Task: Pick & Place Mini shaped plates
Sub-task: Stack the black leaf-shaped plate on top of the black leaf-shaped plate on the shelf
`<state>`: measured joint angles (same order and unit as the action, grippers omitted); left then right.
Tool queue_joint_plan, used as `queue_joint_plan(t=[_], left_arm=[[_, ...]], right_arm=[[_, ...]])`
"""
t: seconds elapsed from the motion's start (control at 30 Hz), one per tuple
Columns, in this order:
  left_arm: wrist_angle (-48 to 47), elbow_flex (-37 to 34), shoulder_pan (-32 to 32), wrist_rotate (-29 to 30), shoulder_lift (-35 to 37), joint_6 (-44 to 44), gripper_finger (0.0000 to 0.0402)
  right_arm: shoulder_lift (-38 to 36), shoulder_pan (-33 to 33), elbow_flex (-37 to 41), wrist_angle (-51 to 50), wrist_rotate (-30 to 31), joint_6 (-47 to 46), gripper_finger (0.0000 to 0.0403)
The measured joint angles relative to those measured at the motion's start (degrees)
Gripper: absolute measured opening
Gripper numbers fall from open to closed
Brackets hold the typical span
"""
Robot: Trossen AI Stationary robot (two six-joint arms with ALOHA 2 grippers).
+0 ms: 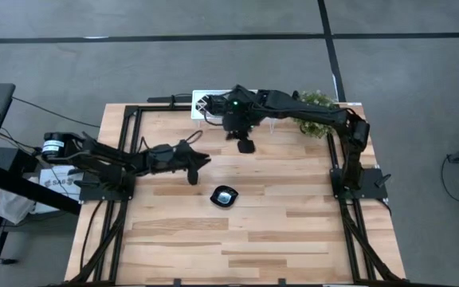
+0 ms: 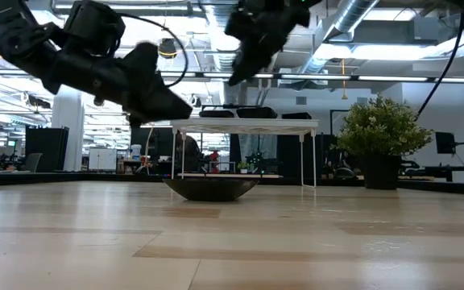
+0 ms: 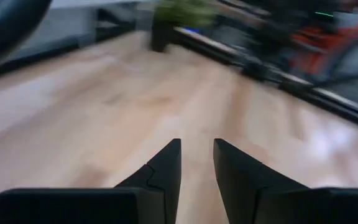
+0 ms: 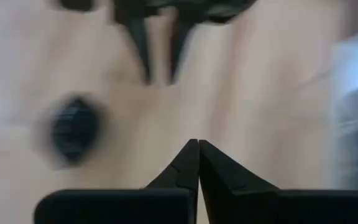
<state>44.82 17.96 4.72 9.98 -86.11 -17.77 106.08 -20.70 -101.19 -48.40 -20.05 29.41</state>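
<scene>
One mini shaped plate [image 1: 225, 196], glossy black and squarish, rests on its base on the wooden table, clear of both grippers; it also shows in the low view [image 2: 212, 188] and blurred in the right wrist view [image 4: 73, 127]. More dark dishes [image 2: 256, 113] lie on top of the white rack [image 2: 244, 125] at the far edge. My left gripper [image 1: 194, 166] hovers left of and beyond the plate, open, with nothing between its fingers [image 3: 166, 165]. My right gripper [image 1: 245, 146] is shut and empty, raised above the table between rack and plate.
A potted plant [image 1: 317, 108] stands at the far right corner. The rack [image 1: 204, 104] sits at the far edge, partly under my right arm. Bare wood [image 1: 253, 239] stretches across the near half of the table.
</scene>
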Motion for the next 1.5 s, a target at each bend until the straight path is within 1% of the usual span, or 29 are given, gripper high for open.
queue_joint_plan(t=[0.07,0.13,0.2,0.27,0.33,0.43,0.6,0.73,0.8,0.87,0.97,1.07,1.17,1.3,1.5], left_arm=[[0.0,1.0,0.5,-5.6,0.0,1.0,0.0095],[0.0,2.1,0.5,-6.4,0.0,1.9,0.0095],[-0.1,2.9,0.6,-6.4,0.0,3.5,0.0095],[-0.5,3.4,0.5,-6.7,0.0,4.3,0.0095],[-1.4,3.5,0.5,-7.4,0.0,4.3,0.0095],[-2.0,3.5,0.5,-8.2,0.0,4.4,0.0095],[-2.6,3.5,0.5,-11.3,0.0,4.0,0.0095],[-3.0,3.5,0.5,-11.8,0.0,2.9,0.0095],[-3.7,3.6,0.5,-11.8,0.0,2.5,0.0095],[-4.6,3.6,0.5,-11.8,0.0,2.5,0.0095],[-8.0,3.6,0.5,-11.8,0.0,2.3,0.0095],[-11.4,3.6,0.5,-11.8,0.0,2.3,0.0095],[-13.9,3.6,0.4,-11.8,0.0,2.3,0.0095],[-14.4,3.6,-1.1,-11.5,0.0,2.3,0.0095],[-14.1,3.6,-4.8,-5.2,0.0,1.0,0.0095]], right_arm=[[0.0,-0.6,2.7,-1.7,-11.1,-3.5,0.0003],[-0.1,-1.1,5.8,-2.4,-22.6,-6.4,0.0005],[-0.6,-0.8,8.9,-0.6,-32.5,-7.9,0.0005],[-0.7,-0.2,11.4,-0.2,-39.3,-8.0,0.0002],[-0.5,0.3,13.4,-0.1,-42.1,-8.1,0.0002],[-0.5,0.8,15.2,0.6,-42.4,-9.6,0.0003],[-0.5,0.7,15.4,0.8,-40.2,-11.8,0.0002],[-1.1,-0.1,15.4,3.7,-32.3,-14.7,0.0001],[-1.3,-0.2,15.3,8.5,-27.8,-15.6,0.0002],[-1.7,-0.4,15.4,14.3,-25.1,-16.0,0.0002],[-2.0,0.1,15.3,25.8,-25.0,-17.9,0.0001],[-2.0,0.7,15.3,30.7,-25.0,-18.0,0.0001],[-2.3,0.8,15.3,30.0,-25.0,-17.9,0.0001],[-3.0,0.4,15.5,28.2,-25.0,-17.4,0.0001],[-6.4,-2.0,15.3,28.0,-25.0,-14.0,0.0001]])
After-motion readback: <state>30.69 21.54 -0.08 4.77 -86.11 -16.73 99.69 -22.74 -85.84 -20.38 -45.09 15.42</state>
